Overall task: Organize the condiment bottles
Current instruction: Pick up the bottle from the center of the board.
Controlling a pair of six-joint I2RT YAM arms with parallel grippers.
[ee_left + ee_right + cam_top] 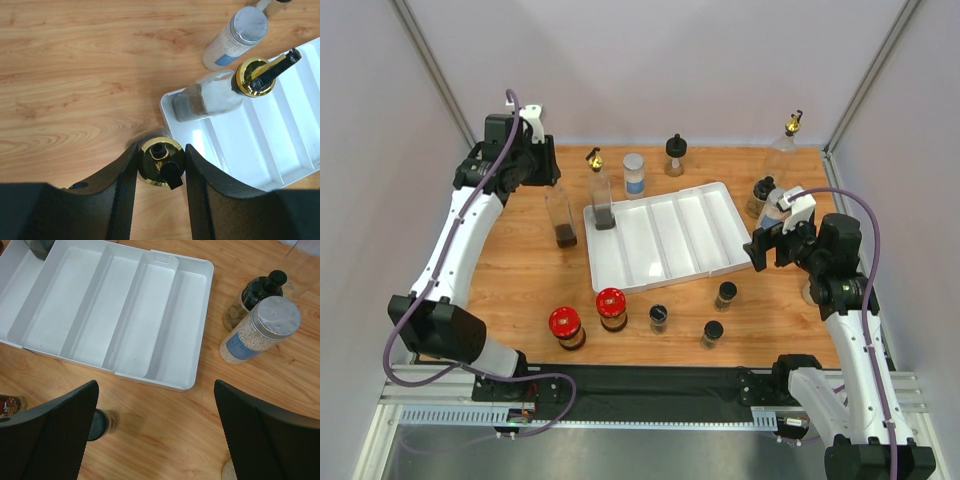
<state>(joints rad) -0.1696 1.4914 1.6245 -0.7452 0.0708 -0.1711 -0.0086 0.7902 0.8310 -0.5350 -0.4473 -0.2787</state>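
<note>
Scanning top view: gold-spouted bottle (561, 218) hangs in air just left of white tray (670, 235). Left wrist alone shows me left fingers (125, 190) pinching its cap. Right wrist: right fingers (60, 425) spread wide, silver-lidded jar (257, 332) beside tray.

Three gold-spouted bottles (601, 198): one between the left pincer's (161, 152) fingers, one just beside it, one far beyond the right pincer (155, 390). Two red-lidded jars (565, 322). Three small black-capped jars (659, 317). Two black-stoppered bottles (675, 155) and two silver-lidded jars (634, 172), one of each just ahead of the right pincer. One white tray (660, 240).
</note>
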